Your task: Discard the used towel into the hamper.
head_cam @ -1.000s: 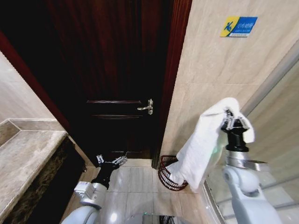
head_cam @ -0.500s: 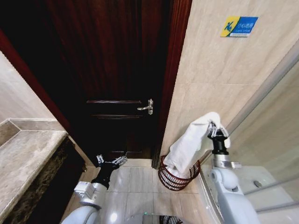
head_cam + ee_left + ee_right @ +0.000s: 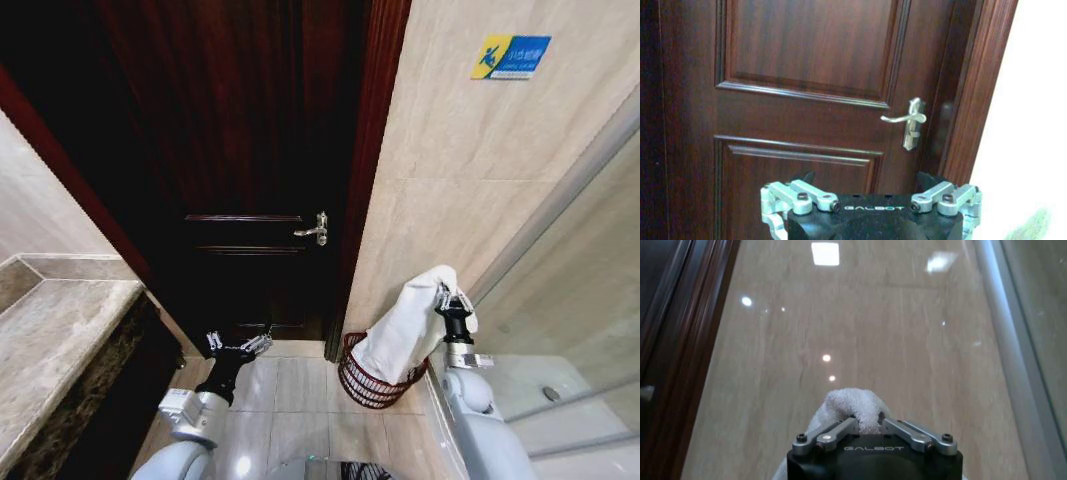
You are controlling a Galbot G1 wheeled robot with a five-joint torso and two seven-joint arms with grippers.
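My right gripper is shut on a white towel, which hangs down and to the left from it. The towel's lower end reaches into the hamper, a small dark reddish-brown openwork basket on the floor in the corner between door frame and tiled wall. In the right wrist view the towel bulges out between the closed fingers of the right gripper. My left gripper is held low in front of the door, open and empty. In its wrist view the left gripper faces the door panel.
A dark wooden door with a metal lever handle stands shut ahead. A stone counter is at the left. Beige wall tiles and a glass shower panel close off the right. Pale floor tiles lie between.
My right arm has come down and away from the camera with the towel. The towel's lower end now hangs into the hamper. The left arm has not moved.
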